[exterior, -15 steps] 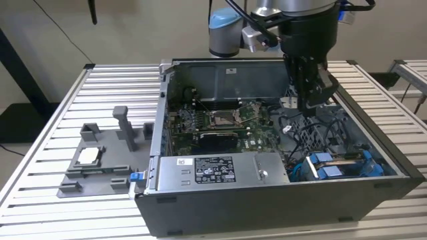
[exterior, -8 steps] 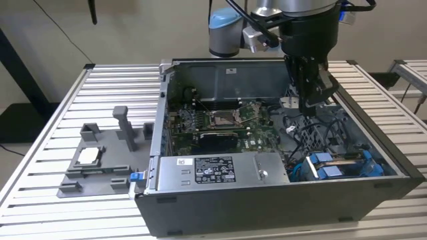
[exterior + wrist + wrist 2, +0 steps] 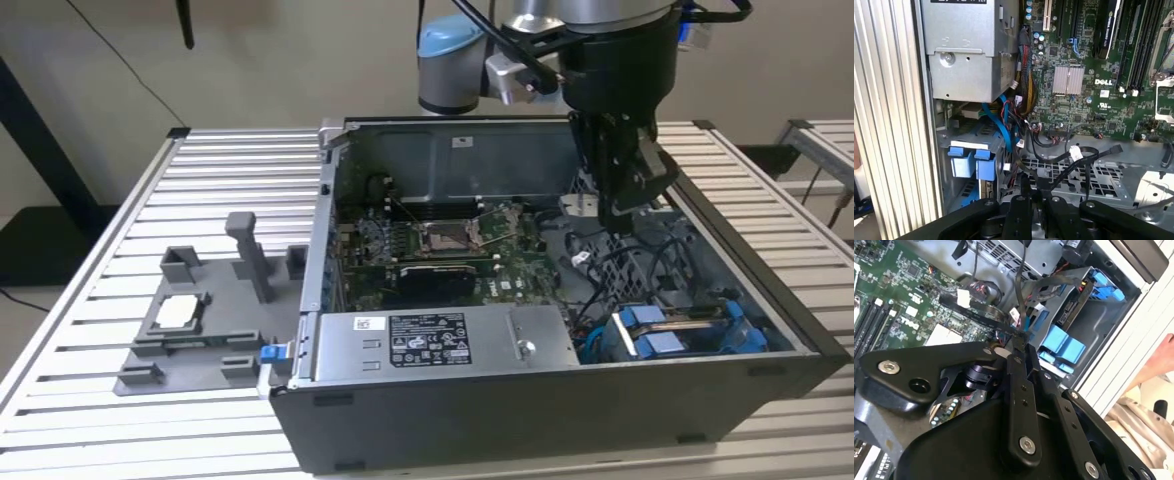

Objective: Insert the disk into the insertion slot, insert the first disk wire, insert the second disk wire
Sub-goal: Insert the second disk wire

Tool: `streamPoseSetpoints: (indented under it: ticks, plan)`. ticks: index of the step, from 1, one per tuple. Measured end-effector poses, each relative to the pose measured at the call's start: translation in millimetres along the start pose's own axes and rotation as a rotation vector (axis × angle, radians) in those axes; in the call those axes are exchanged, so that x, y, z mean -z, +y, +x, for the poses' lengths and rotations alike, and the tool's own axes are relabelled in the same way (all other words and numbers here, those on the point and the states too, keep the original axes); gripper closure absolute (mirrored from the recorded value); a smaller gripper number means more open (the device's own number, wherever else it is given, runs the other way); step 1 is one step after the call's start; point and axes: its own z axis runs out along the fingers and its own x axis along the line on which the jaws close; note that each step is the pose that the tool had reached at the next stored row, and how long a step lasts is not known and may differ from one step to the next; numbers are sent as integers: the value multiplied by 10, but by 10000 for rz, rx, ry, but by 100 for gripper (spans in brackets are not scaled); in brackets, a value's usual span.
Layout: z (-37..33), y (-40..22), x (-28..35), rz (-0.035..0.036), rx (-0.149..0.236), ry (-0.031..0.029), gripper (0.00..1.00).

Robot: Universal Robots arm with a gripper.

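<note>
- Disk (image 3: 665, 345) in its blue carrier sits in the insertion slot (image 3: 731, 322), at the computer case (image 3: 534, 430) corner on the exterior view's right.
- Gripper (image 3: 625, 222) hangs inside the case over loose cables (image 3: 601, 272), near the disk but apart from it.
- Claw narrow, tips pinched on a thin black wire (image 3: 1019, 300) in the second wrist view.

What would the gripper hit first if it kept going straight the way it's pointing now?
Most likely the black wires looped just ahead of the gripper in the first wrist view. Behind them lies a perforated grey metal panel. Depth is hard to judge, so it may already be touching a wire.
</note>
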Motion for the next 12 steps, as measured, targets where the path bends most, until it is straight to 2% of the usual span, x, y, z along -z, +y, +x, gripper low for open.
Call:
streamPoseSetpoints:
  ticks: [2, 3, 4, 6, 7, 9, 11, 12]
  plan:
    - [-11, 0, 1, -7, 40, 144, 80]
    - [-15, 0, -2, -8, 61, 216, 73]
    - [-18, 1, -6, -11, 81, 281, 73]
    - [-20, 4, -17, -13, 103, 359, 73]
    - [-22, 5, -22, -15, 107, 372, 73]
    - [-26, 6, -26, -13, 102, 358, 73]
    - [-28, 8, -31, -10, 77, 276, 73]
    - [-29, 9, -34, -9, 77, 275, 73]
